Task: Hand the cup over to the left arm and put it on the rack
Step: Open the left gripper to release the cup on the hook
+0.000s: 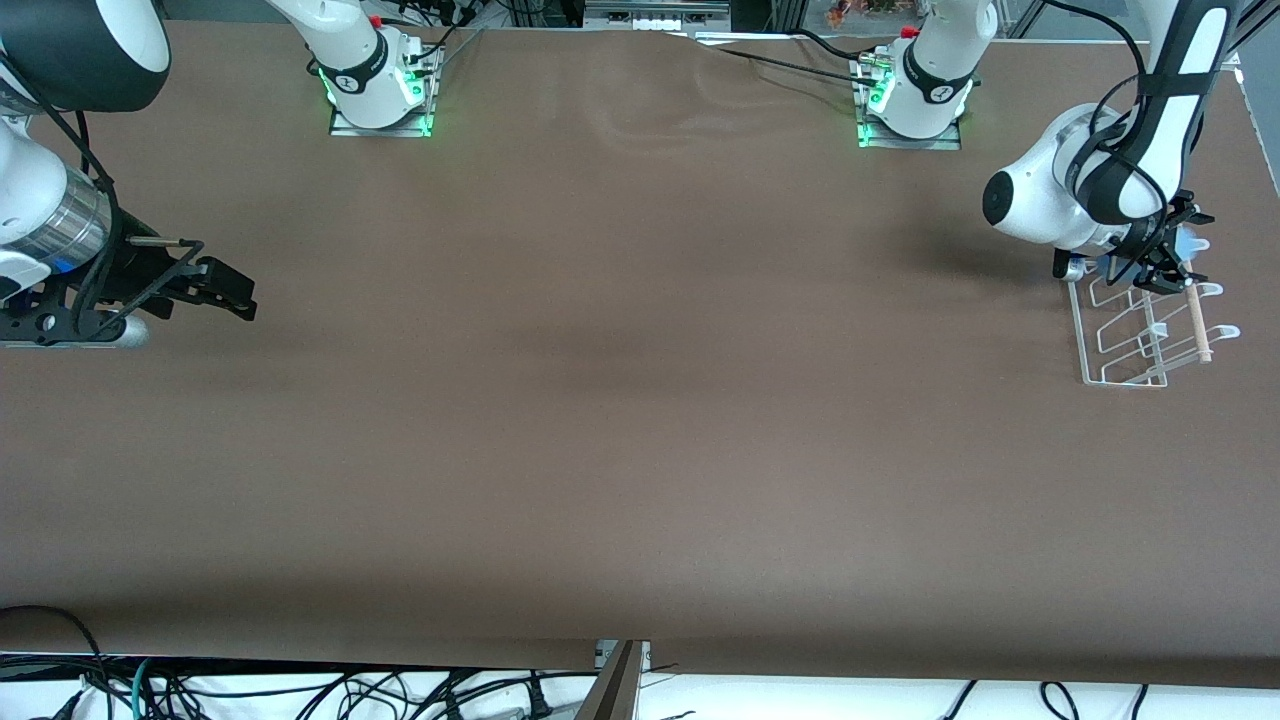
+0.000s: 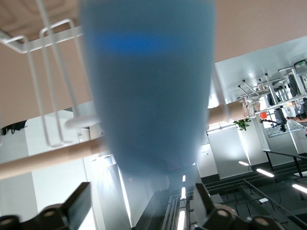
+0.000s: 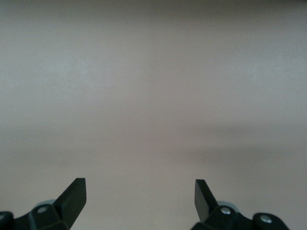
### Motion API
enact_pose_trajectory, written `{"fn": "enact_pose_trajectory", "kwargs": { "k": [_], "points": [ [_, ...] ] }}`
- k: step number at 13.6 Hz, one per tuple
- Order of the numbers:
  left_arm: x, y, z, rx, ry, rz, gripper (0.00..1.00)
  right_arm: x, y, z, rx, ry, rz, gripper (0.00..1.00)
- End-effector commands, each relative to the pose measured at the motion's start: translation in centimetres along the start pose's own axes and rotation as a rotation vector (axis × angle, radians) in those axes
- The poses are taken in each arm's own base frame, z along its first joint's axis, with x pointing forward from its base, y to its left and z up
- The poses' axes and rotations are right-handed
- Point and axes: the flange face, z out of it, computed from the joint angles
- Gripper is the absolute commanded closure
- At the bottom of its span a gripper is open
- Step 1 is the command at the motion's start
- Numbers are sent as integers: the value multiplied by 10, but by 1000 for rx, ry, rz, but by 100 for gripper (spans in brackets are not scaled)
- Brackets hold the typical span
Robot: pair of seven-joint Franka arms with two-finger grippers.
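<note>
The light-blue cup [image 1: 1191, 243] sits at the rack's [image 1: 1128, 345] end nearest the robot bases, mostly hidden by my left gripper [image 1: 1163, 266]. In the left wrist view the cup [image 2: 148, 86] fills the middle, among the rack's white wires [image 2: 48, 86] and across its wooden dowel [image 2: 43, 160]. My left gripper [image 2: 141, 201] is open, its fingers spread to either side of the cup's narrow end and clear of it. My right gripper [image 1: 232, 296] is open and empty, and waits high over the table at the right arm's end; its fingers [image 3: 74, 194] show only bare table between them.
The rack's wooden dowel [image 1: 1198, 325] runs along its outer side near the table edge at the left arm's end. The brown table [image 1: 620, 400] stretches between the two arms. The arm bases [image 1: 380, 80] stand along the table's back edge.
</note>
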Motion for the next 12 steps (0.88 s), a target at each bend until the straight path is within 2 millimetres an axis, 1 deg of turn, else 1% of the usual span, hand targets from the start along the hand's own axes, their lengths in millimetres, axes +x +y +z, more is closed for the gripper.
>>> {"fn": "enact_pose_trajectory", "kwargs": {
  "k": [1,3,4,5,6,8,9,10,12],
  "points": [
    [-27,-15,-11,-71,76,-108,0,-3,1,-7,17,15,4,1],
    [-47,-23,-13,-137,141,-158,0,-3,1,-8,19,16,7,1],
    [-62,-28,-14,-188,173,-205,0,-3,0,-8,19,15,6,1],
    [-78,-34,-20,-244,221,-252,0,-4,-4,-9,16,17,-3,1],
    [-93,-43,-34,-277,271,-291,0,-5,-7,-10,13,19,-12,1],
    [-127,-57,-52,-354,407,-411,0,-4,-7,-10,13,20,-7,1],
    [-139,-62,-60,-372,466,-454,0,-4,-8,-12,14,25,-9,1],
    [-146,-67,-71,-373,501,-476,0,-4,-8,-15,14,29,-9,1],
    [-176,-79,-98,-408,651,-577,0,-4,-8,-15,21,30,-8,1]
  ]
}}
